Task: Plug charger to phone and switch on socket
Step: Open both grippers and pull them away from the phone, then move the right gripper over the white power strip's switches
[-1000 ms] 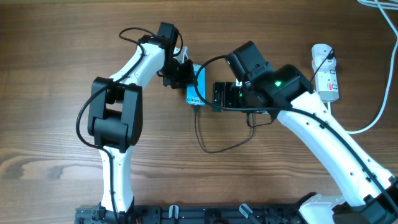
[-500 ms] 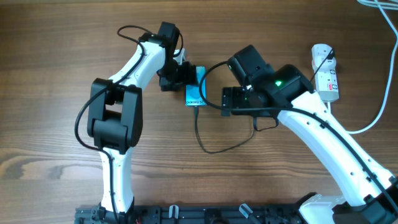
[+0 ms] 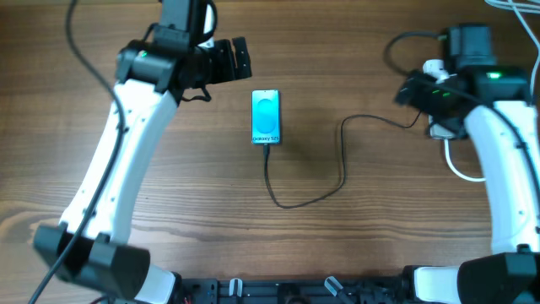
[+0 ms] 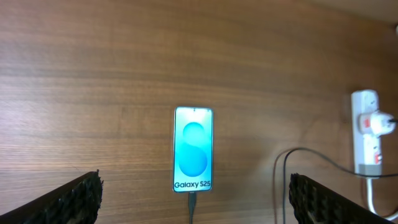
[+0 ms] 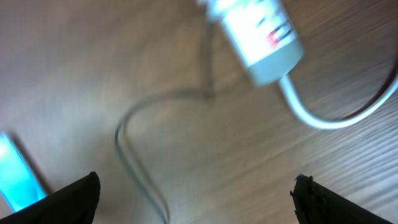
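Note:
The phone (image 3: 265,116) lies flat mid-table with its teal screen up; in the left wrist view the phone (image 4: 193,149) has the charger connector (image 4: 192,200) sitting in its bottom edge. The thin black charger cable (image 3: 291,203) loops right and runs toward the socket (image 3: 434,66), which my right arm mostly covers. My left gripper (image 3: 240,59) is open, up and left of the phone, holding nothing. Beside the socket, my right gripper (image 3: 413,91) is also open. In the blurred right wrist view the socket (image 5: 258,34) is ahead of the open right gripper (image 5: 196,186).
A thick white lead (image 3: 456,169) curves off the socket's near end; the same lead (image 5: 317,112) shows in the right wrist view. Another pale cable (image 3: 527,34) runs along the far right edge. Bare wooden table (image 3: 169,211) surrounds the phone.
Both arms have pulled away from the phone. My left gripper opened and moved up and left. My right arm swung right, over the socket. The phone lies straight with the charger in it.

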